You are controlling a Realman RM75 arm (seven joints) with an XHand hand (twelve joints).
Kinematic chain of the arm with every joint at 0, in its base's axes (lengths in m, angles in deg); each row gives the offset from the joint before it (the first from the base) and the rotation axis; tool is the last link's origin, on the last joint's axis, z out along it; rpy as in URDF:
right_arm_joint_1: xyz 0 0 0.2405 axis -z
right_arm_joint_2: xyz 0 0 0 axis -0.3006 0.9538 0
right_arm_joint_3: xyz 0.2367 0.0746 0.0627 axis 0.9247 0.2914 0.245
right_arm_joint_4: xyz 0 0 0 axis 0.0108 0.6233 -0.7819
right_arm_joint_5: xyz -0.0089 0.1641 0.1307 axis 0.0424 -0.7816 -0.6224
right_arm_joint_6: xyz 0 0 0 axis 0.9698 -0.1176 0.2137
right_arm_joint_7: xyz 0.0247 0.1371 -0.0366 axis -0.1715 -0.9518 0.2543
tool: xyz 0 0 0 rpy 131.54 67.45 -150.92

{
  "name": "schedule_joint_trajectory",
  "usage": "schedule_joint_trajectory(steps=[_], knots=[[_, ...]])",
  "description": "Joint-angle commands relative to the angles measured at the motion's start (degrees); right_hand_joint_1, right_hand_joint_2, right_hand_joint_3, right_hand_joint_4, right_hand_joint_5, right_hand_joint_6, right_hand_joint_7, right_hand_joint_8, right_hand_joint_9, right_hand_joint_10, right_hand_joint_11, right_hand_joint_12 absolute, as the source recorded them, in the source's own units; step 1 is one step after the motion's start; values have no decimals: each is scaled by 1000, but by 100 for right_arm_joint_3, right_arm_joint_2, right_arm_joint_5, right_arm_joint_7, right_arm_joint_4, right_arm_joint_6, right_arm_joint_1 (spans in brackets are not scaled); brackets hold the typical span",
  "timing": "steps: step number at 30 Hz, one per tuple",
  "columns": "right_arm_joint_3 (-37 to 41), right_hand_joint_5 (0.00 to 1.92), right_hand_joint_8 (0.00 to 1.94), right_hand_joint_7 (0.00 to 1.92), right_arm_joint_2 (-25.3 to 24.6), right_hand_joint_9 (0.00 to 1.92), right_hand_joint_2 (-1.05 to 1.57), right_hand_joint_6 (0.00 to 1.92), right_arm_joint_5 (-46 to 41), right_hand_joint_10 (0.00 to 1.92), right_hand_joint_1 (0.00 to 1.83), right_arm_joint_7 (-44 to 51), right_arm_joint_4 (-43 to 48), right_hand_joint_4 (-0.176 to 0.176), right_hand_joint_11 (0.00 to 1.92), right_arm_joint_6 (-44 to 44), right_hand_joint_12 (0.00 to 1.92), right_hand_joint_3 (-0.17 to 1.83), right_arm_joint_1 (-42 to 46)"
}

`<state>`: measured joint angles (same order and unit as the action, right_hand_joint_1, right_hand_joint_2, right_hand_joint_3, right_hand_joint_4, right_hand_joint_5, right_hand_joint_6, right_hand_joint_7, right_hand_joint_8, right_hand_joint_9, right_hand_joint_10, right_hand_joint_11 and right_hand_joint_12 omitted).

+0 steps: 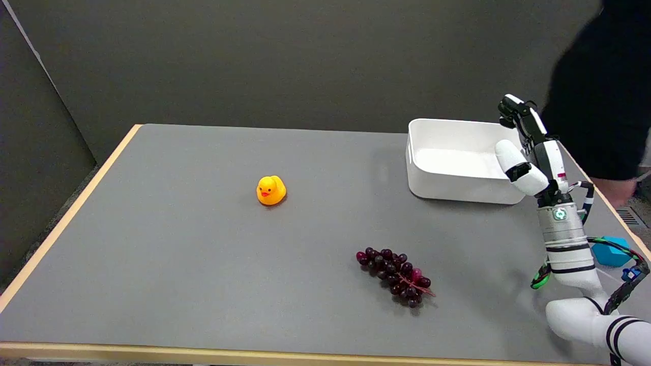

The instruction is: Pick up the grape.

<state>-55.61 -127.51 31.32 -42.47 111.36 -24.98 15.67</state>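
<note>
Dark purple grape [395, 277] bunch lies on the table well apart from the white bin [457, 160], long axis slanting away from it; right hand [526, 152], raised beside the bin, grasps nothing, fingers apart.

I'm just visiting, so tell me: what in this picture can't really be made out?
- Blue object, head view: partly hidden behind the right arm's cables, so its kind cannot be told.
- White box, head view: its right end is covered by the right hand.
- Person, head view: only a dark part shows, cut off by the right and top edges.
- Grape bunch, head view: its stem is too small to follow.
</note>
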Motion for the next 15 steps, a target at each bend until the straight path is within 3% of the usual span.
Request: schedule_joint_trajectory(steps=[1,8,15], knots=[[-25,186,407,258,150,98,618,453,341,699,453,-35,-42,4,-1,71,1041,970,1],[-27,199,445,265,474,105,601,468,918,729,442,-43,461,-26,-1,5,1037,953,191],[160,224,474,298,1034,162,617,481,1337,799,412,-31,1607,-47,-1,61,1108,943,1007]])
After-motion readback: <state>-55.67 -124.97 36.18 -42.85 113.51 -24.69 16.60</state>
